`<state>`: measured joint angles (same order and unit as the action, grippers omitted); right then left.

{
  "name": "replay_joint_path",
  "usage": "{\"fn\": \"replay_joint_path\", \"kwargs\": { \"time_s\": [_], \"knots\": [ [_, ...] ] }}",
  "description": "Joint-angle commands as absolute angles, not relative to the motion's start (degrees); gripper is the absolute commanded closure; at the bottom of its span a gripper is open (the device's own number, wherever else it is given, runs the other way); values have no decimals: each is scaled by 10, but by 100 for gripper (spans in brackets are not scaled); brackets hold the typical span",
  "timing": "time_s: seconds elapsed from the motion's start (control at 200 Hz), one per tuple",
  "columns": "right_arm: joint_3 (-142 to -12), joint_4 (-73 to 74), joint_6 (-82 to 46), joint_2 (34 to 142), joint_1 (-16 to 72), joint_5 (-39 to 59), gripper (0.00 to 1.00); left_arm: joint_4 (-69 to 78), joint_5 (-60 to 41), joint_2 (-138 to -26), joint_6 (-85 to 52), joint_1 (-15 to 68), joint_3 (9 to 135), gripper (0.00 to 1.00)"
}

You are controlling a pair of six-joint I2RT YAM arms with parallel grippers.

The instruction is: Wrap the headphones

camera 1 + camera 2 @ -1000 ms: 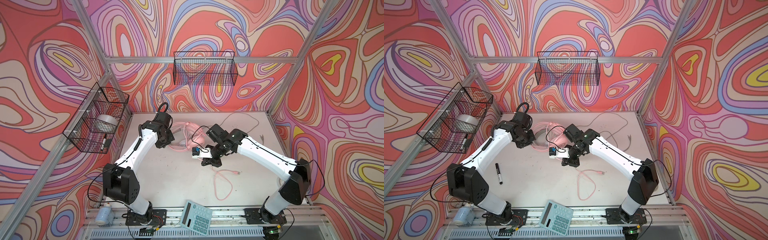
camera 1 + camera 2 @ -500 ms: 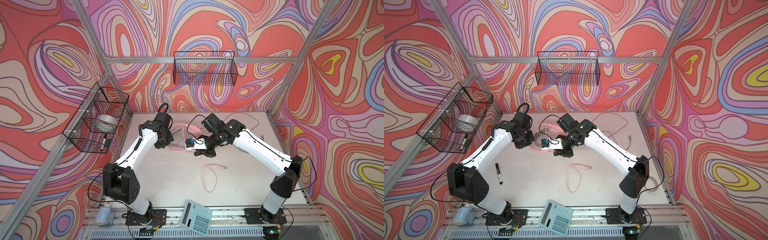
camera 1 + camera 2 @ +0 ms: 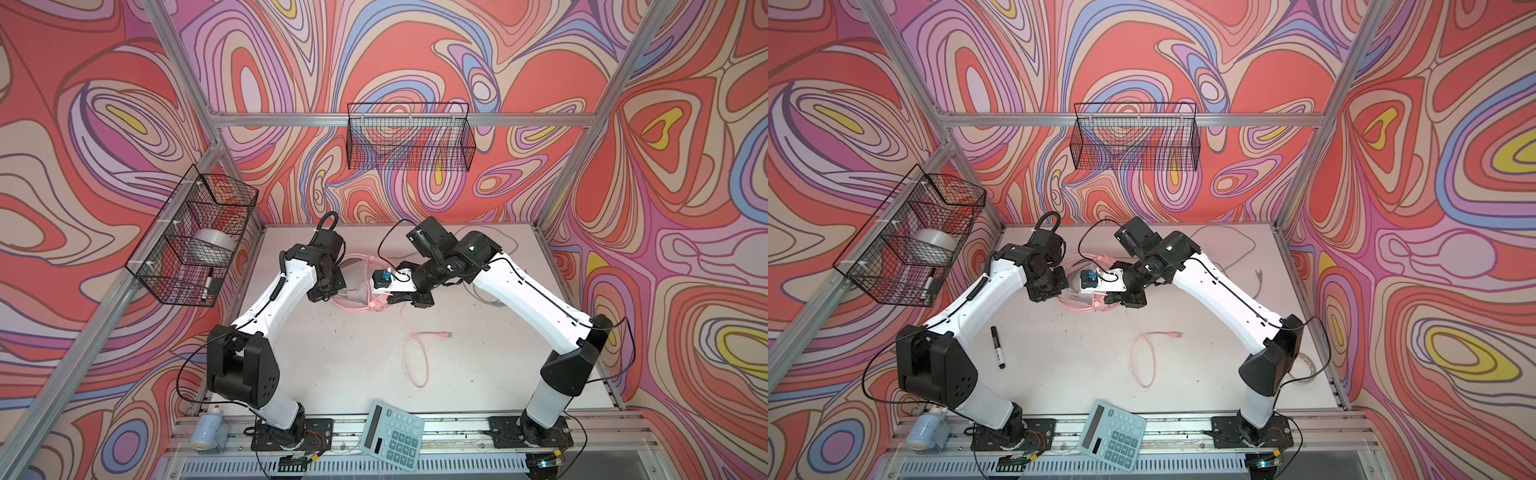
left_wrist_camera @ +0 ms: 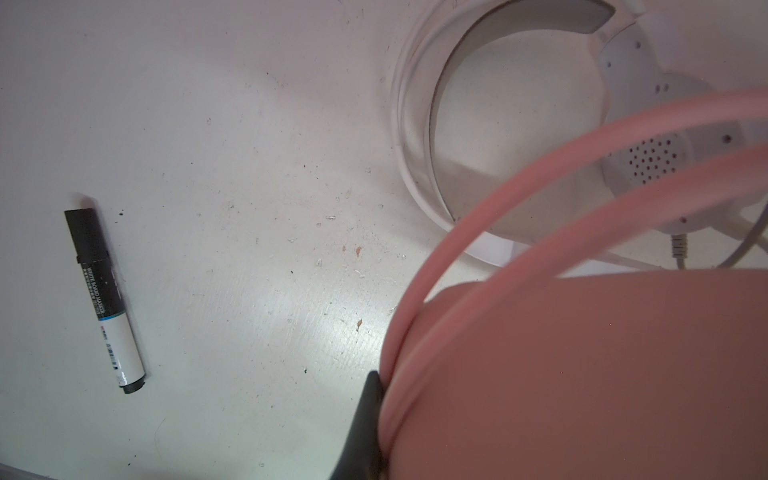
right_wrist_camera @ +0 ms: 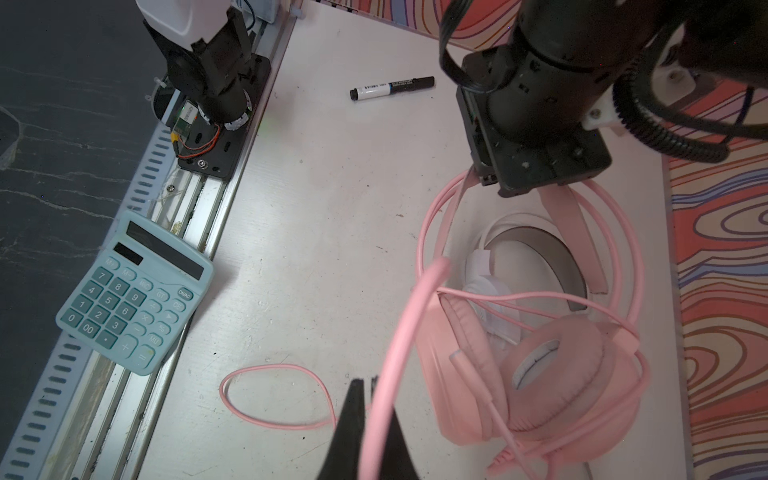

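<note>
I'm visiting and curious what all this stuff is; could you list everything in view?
pink headphones: one, pink, back middle of table
white headphones: one, white, overlapping them
pink cable: one, pink, trailing frontward
markers: two, black-white, table left; left basket
calculator: one, light blue, front rail
wire baskets: two, black, back wall; left wall
tape roll: one, greyish, left basket
bottle: one, bluish, front-left corner
arms: two, white-black
left fingers: shut on pink headphones
right fingers: shut on pink cable
</note>
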<state>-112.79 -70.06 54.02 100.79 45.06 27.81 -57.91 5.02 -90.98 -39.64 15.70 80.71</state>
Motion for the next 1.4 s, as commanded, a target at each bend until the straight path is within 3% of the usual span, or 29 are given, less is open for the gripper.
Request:
{"fn": "replay_joint_path", "kwargs": {
  "time_s": [0.0, 0.516, 0.952, 1.392],
  "knots": [
    [-1147, -715, 550, 1003, 454, 276, 100, -591, 61, -890, -398, 157, 804, 100],
    [-1155, -730, 567, 993, 454, 297, 100, -600, 81, -900, -398, 157, 811, 100],
    [-1188, -686, 570, 1001, 454, 227, 100, -611, 101, -905, -354, 162, 803, 100],
    [-1279, -675, 553, 1082, 442, 126, 100, -612, 99, -896, -298, 176, 795, 100]
  ]
}}
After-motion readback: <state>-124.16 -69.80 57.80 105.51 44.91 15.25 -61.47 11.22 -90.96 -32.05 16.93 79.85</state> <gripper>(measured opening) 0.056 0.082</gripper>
